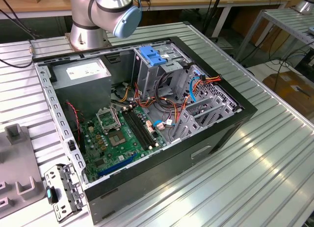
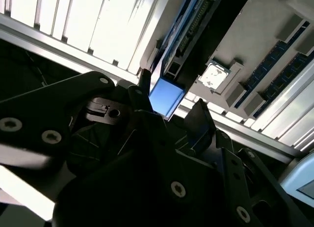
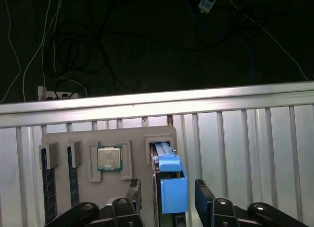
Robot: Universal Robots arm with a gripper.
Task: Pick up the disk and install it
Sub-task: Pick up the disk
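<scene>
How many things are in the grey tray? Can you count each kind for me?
In the grey tray, first wrist view:
memory sticks: 2
processor chip: 1
disk: 1
Total: 4

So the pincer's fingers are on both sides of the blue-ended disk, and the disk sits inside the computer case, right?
Not quite. The fingers of the pincer are on both sides of the blue-ended disk, but the disk sits in a slot of the grey tray, beside the processor chip, not inside the computer case. The first wrist view shows it.
</scene>
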